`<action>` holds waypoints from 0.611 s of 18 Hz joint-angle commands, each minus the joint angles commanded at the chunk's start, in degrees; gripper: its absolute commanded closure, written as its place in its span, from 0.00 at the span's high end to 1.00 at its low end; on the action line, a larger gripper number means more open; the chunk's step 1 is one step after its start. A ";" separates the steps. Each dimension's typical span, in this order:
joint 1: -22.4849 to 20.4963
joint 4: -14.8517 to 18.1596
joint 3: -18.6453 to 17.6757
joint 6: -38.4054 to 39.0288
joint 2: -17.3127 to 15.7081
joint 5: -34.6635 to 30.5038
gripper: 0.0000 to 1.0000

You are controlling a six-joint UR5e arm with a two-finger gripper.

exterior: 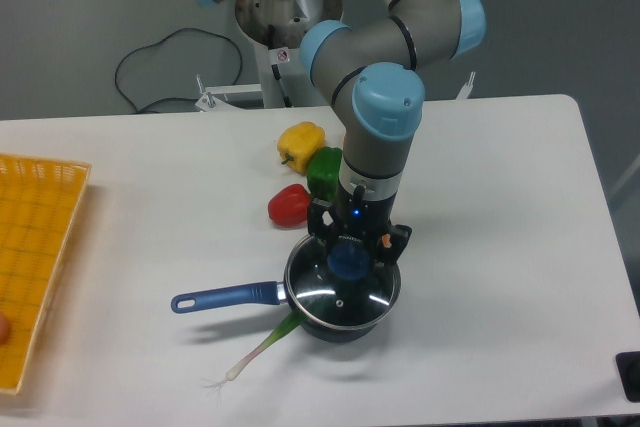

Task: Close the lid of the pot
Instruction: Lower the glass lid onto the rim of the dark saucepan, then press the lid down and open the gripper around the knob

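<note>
Glass is over the pot (343, 319) now: the lid (343, 289) is held just above its rim, and your gripper (351, 259) is pinching the blue knob from above, jaws pressed on it, likely so it lands centred. A green onion (262, 342) is sticking out under the lid, beside the pot's handle.
</note>
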State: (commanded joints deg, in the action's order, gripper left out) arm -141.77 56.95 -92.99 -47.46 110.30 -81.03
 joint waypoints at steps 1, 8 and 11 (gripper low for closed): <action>0.00 0.09 0.09 0.00 0.26 -0.27 0.39; 1.41 0.00 -0.35 0.09 0.62 -1.32 0.39; 1.50 0.00 -0.61 0.18 0.70 -2.46 0.39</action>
State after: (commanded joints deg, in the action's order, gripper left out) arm -140.27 56.95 -93.60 -47.29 111.01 -83.49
